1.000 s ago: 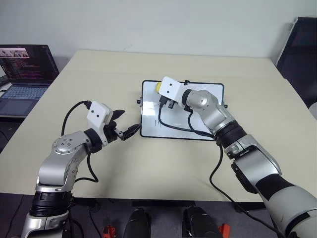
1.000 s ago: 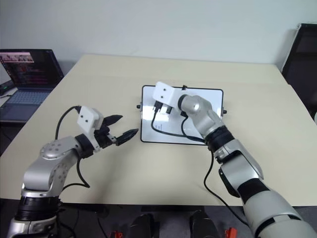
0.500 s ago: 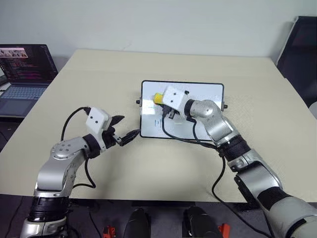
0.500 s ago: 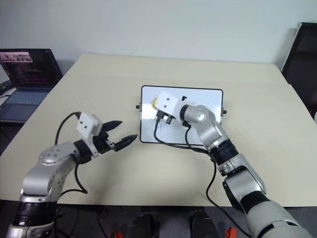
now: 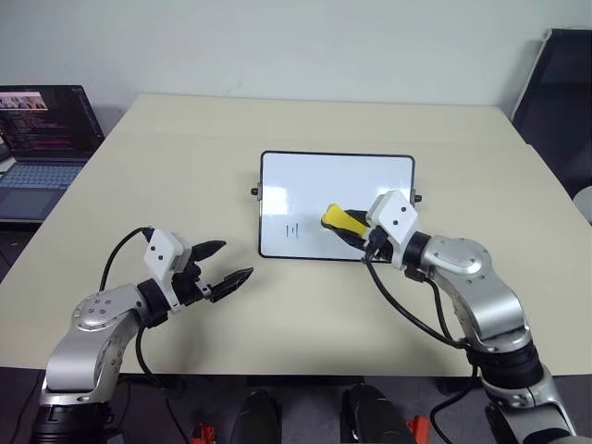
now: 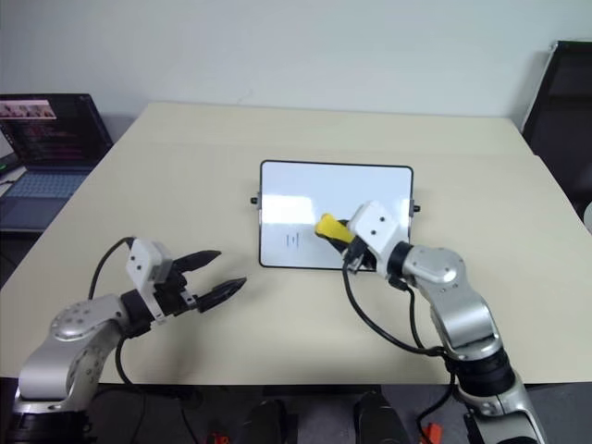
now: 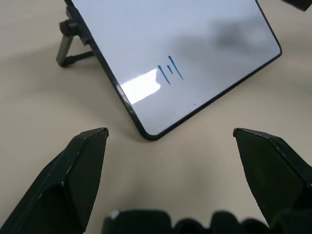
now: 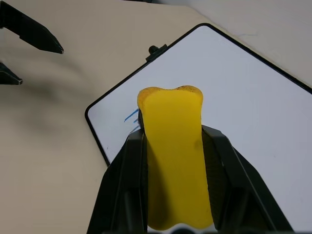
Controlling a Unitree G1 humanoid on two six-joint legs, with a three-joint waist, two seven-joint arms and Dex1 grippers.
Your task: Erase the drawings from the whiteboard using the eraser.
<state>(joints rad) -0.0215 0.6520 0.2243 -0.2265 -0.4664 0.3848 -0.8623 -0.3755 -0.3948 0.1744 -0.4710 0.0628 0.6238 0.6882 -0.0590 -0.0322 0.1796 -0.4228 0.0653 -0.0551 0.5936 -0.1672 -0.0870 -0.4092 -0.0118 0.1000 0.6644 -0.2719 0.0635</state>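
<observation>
The whiteboard (image 5: 314, 185) stands tilted in the middle of the table. A small cluster of blue drawings (image 5: 292, 228) sits near its near-left corner, and the same blue strokes (image 7: 170, 74) show in the left wrist view. My right gripper (image 5: 351, 228) is shut on the yellow eraser (image 5: 341, 220), which hangs just over the board's near edge, to the right of the strokes. In the right wrist view the eraser (image 8: 173, 161) sits between both fingers. My left gripper (image 5: 233, 261) is open and empty, over the table to the left of the board's near-left corner.
An open laptop (image 5: 42, 139) stands at the far left beside the table. A dark chair (image 5: 566, 83) is at the far right. The beige table (image 5: 185, 166) surrounds the board on all sides.
My right arm has drawn back with the eraser from the board's far-left area to its near edge. My left gripper has pulled back and sunk a little. The blue strokes remain.
</observation>
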